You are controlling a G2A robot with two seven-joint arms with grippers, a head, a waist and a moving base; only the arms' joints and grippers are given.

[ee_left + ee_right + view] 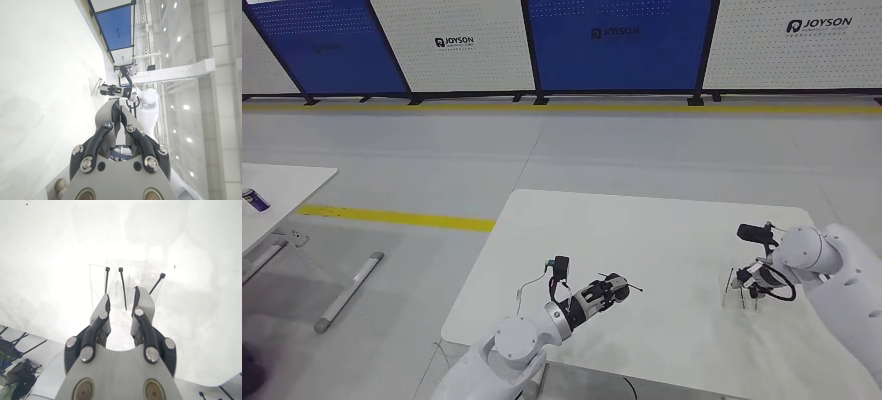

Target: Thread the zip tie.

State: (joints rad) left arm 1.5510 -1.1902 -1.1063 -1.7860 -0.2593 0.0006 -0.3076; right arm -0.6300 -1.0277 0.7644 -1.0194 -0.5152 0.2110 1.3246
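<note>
Left pincer point(118, 106): clenched, pads pressed together. In the top view a thin black strip point(634, 288) pokes out past its tip, most likely a zip tie in its grip, held over the near part of the counter point(662, 230).
Right pincer point(122, 291): released, its fingers on either side of the middle zip tie point(123, 287) and, as far as I can tell, not touching it.
Clear stand point(92, 285): a see-through holder on the counter's right side. Three black zip ties lean in it, heads up. The left tie point(106, 279) and the middle one are near upright, and the right tie point(156, 284) is tilted outward.
Handling: a tie like this is light, thin and springy (squeezed off-centre, the strap tends to bend or flick). Its smooth face will likely slip or twist between the pads.
Where to hold: probably on the strap just below the head, so the square head stays steady. The tie being threaded is best gripped near its tail, leaving a short stiff end free.
Risk: the stand looks light and may shift if nudged.
</note>
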